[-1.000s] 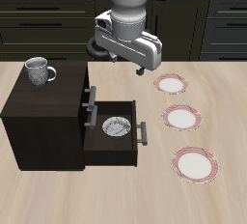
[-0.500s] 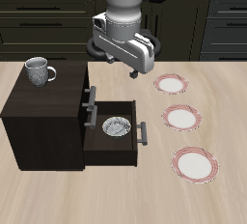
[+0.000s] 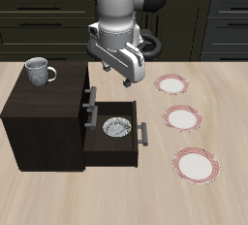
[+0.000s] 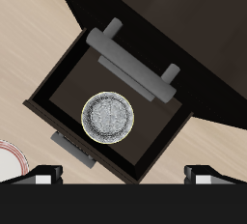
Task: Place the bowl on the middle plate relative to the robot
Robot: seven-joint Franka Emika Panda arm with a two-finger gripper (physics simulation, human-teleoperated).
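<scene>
At the far edge of our exterior view a grey patterned mug [image 3: 40, 71] with a handle stands upright on top of a dark wooden cabinet [image 3: 44, 112], which sits on the light wood table [image 3: 126, 195]. The cabinet's bottom drawer [image 3: 114, 130] is pulled out toward the plates, and the bowl [image 3: 117, 127] lies inside it, resting on the drawer floor and apart from the drawer walls. From the wrist camera we see the same bowl [image 4: 107, 117] from straight above, round and speckled, nearer the drawer's front panel than its back. The handle bar of the closed drawer above [image 4: 135, 65] crosses over the back part of the open drawer.

Above the cabinet and drawer hangs the pincer [image 3: 122, 74], well clear of the bowl and holding nothing. In the wrist view its two fingertips [image 4: 33, 177] stand wide apart at the frame's edge, so we read it as spread.

Beyond the drawer, three red-rimmed plates lie flat in a row on the table, each apart from the next. The middle plate [image 3: 181, 118] is bare and sits beside the drawer's open end. The farther-back plate [image 3: 171, 84] and the plate nearest the table's front edge [image 3: 195, 163] are bare too. A sliver of one plate's rim [image 4: 8, 162] shows in the wrist view.
</scene>
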